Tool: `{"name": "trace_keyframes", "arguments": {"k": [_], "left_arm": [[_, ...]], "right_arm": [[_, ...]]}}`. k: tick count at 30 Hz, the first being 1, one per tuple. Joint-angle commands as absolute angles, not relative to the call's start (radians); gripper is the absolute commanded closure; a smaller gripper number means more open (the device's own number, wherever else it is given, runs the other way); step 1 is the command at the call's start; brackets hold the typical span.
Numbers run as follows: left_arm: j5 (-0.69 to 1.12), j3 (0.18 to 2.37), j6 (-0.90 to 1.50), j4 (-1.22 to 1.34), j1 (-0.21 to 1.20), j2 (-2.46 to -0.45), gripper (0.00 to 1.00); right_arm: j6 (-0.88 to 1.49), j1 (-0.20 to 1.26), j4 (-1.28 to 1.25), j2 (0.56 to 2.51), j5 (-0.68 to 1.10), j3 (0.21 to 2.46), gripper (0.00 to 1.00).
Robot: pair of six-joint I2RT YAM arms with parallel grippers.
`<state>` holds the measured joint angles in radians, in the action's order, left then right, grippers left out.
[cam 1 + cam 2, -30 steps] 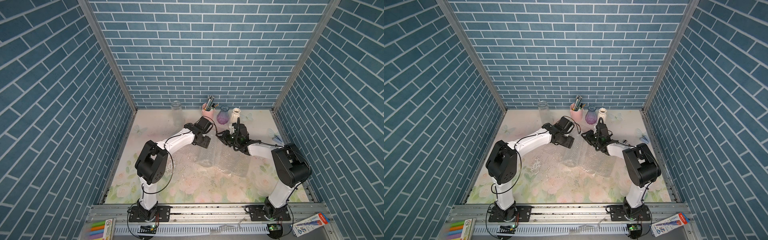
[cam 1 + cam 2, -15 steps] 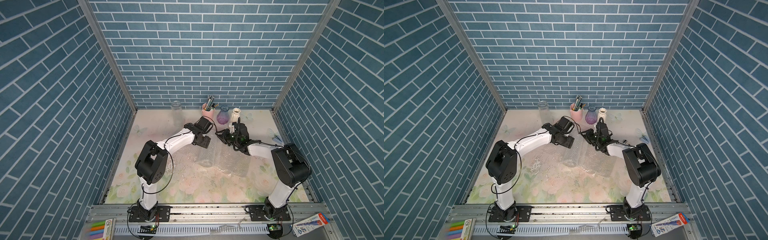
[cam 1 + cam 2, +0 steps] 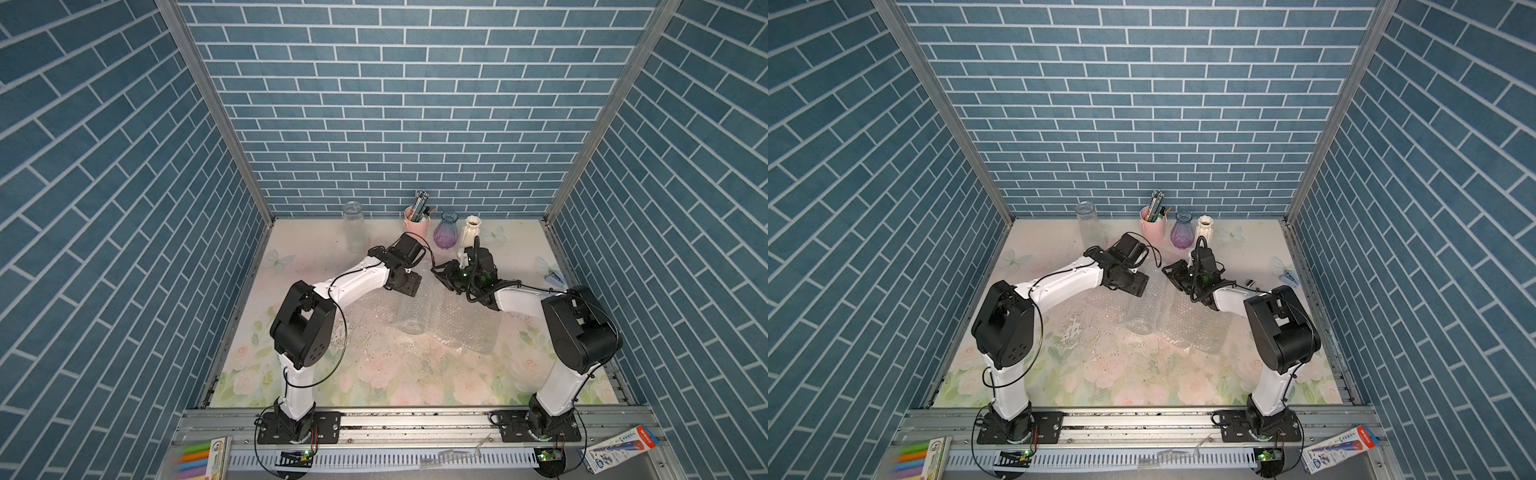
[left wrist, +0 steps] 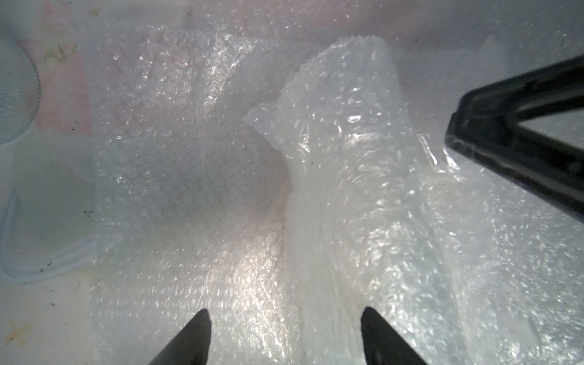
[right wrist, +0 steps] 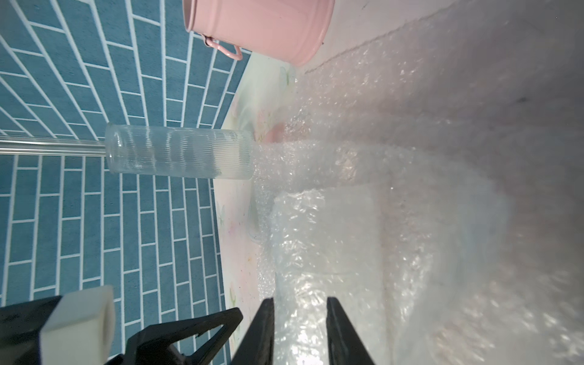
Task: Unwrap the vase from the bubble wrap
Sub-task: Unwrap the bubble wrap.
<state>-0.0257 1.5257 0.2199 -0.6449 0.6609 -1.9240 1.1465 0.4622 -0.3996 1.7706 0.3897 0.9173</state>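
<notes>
Both top views: bubble wrap (image 3: 465,328) (image 3: 1196,328) lies mid-table, clear vase (image 3: 411,316) on its side amid it. Left gripper (image 3: 409,287) and right gripper (image 3: 440,277) meet at its 12 o'clock edge, scarcely shifted from a second ago. Left wrist: left gripper (image 4: 284,316) spread wide over the sheet, gripping nothing. Right wrist: right gripper (image 5: 298,303) open above the wrap, pinching nothing.
</notes>
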Motion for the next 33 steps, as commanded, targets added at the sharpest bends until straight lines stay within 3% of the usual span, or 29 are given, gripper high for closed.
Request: {"name": "trace_keyframes", "arguments": {"k": [1,22,26,31,33], "left_arm": [[-0.020,1.535,0.212,-0.660,0.656,-1.895,0.24],[-0.015,1.537,0.212,-0.657,0.657,-1.896,0.24],[-0.011,1.535,0.212,-0.652,0.657,-1.898,0.24],[-0.006,1.534,0.215,-0.647,0.657,-1.895,0.24],[-0.002,1.534,0.217,-0.646,0.657,-1.889,0.24]], "right_arm": [[1.068,0.466,-0.311,1.744,0.320,0.930,0.70],[1.192,0.492,-0.461,1.782,0.433,0.935,0.69],[1.222,0.500,-0.494,1.786,0.447,0.933,0.76],[1.223,0.504,-0.490,1.776,0.439,0.926,1.00],[1.222,0.506,-0.490,1.775,0.437,0.927,1.00]]}}
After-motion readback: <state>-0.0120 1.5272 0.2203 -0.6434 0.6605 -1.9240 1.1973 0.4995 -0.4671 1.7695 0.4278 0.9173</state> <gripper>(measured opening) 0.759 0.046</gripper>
